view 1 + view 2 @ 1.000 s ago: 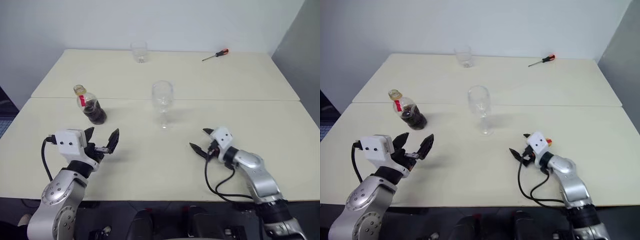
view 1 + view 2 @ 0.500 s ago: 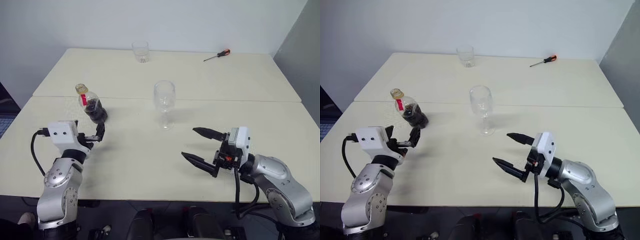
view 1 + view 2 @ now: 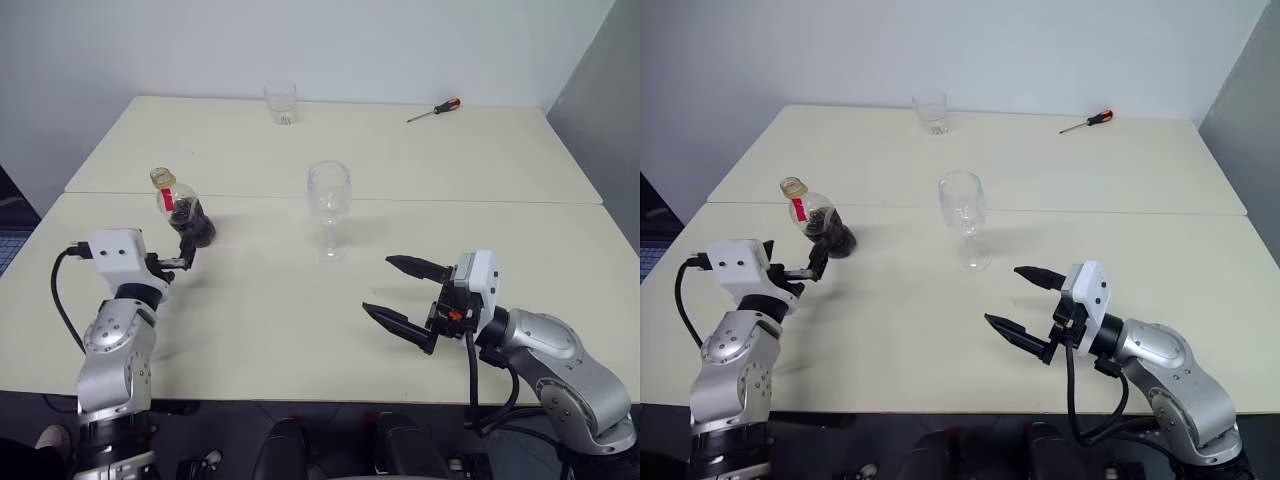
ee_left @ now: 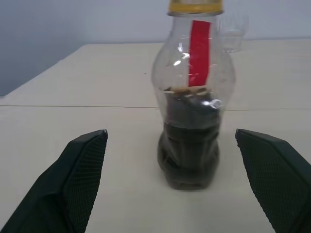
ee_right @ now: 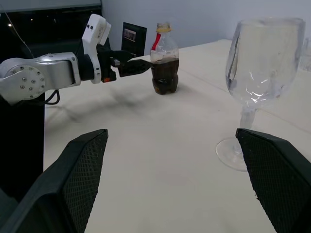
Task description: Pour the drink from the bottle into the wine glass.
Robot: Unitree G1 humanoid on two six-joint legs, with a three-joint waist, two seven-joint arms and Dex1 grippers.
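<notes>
At left of the frame, the left gripper (image 3: 178,262) closes in on the bottle (image 3: 180,210), its fingers (image 4: 77,170) spread wide and holding nothing. The bottle stands upright on the tabletop (image 3: 280,300), its long axis vertical, just ahead of the fingertips and centred between them in the left wrist view. The empty wine glass (image 3: 328,205) stands at centre frame, well apart from it. The right gripper (image 3: 400,292), lower right, hangs open and empty short of the glass. Compared with a second ago, the left gripper has advanced toward the bottle, while the right has lifted and turned.
</notes>
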